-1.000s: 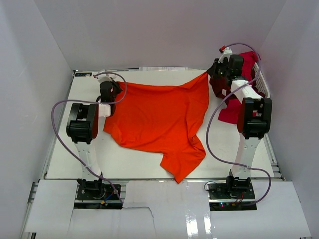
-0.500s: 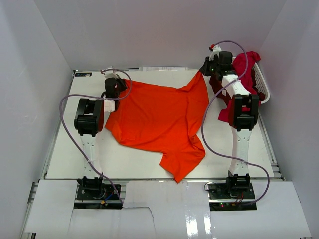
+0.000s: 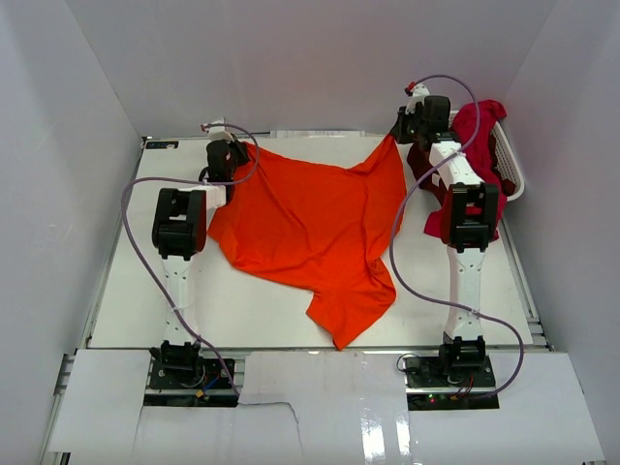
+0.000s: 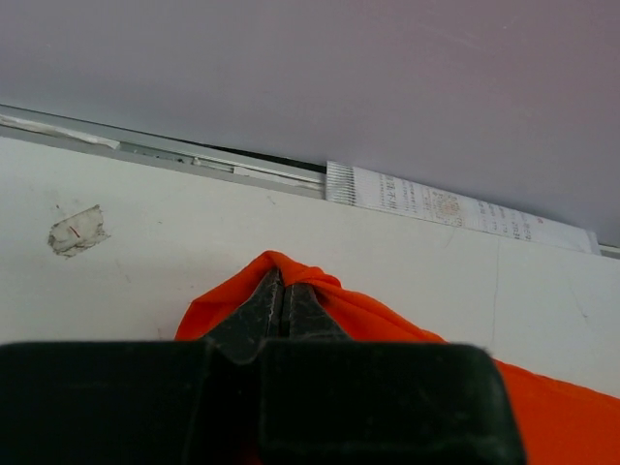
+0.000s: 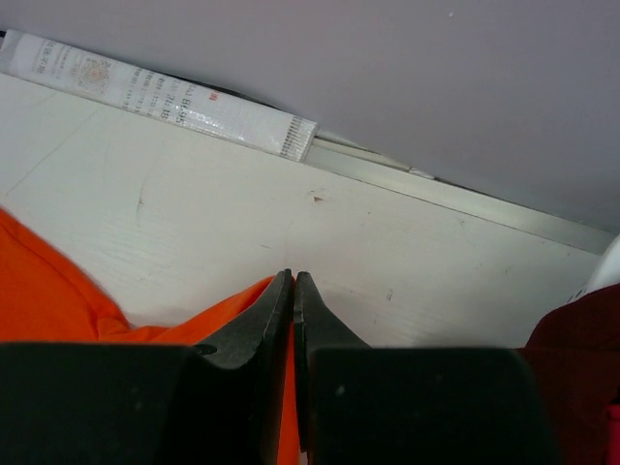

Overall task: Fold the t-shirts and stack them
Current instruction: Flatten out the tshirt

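Orange t-shirt [image 3: 310, 232] is lying spread across the table [image 3: 126, 291]. I am pinching its 2 far corners, the left gripper [image 4: 283, 295] clamping the far-left corner and the right gripper [image 5: 294, 291] clamping the far-right one. Crimson t-shirts [image 3: 480, 121] are draping over the basket [image 3: 511, 167] at right.

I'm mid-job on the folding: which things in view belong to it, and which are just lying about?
Part of the job:
- orange t-shirt, pinched at its far corners by the left hand and the right hand
- red t-shirt, far right
- maroon t-shirt, far right

Just lying about:
- white basket
- printed strip along the back edge
- tape scrap
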Controlling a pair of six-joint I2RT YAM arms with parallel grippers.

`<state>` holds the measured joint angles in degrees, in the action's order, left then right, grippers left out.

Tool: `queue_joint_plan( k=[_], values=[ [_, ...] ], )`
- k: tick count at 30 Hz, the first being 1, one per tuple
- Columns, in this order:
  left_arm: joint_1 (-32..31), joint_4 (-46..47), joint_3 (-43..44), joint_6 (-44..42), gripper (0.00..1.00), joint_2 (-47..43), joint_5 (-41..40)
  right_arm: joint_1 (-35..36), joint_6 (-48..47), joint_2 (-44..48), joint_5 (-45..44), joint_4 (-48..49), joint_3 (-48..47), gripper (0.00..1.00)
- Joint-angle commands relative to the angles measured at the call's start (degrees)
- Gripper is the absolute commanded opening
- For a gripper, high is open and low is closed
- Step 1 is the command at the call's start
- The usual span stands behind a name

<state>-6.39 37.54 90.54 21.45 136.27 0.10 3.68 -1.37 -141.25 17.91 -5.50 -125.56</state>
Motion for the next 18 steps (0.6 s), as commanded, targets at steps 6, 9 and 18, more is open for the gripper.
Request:
queue_joint_plan(
  k=[6,9,18],
  values=[
    [-0.2,-1.85,3.77,-0.09,0.0,1.63,3.07,1.06,-0.39,-2.63,0.02,-0.22,-4.44,0.08],
    [-0.2,-1.94,3.15,-1.23,0.0,1.2,2.54,0.98,-0.83,-0.79,-0.59,0.84,-1.98,0.08],
    [-0.2,-1.94,-1.59,-3.26,0.0,-4.78,1.66,1.41,-3.72,13.44,-4.19,6.9,14.54,0.08]
  ],
)
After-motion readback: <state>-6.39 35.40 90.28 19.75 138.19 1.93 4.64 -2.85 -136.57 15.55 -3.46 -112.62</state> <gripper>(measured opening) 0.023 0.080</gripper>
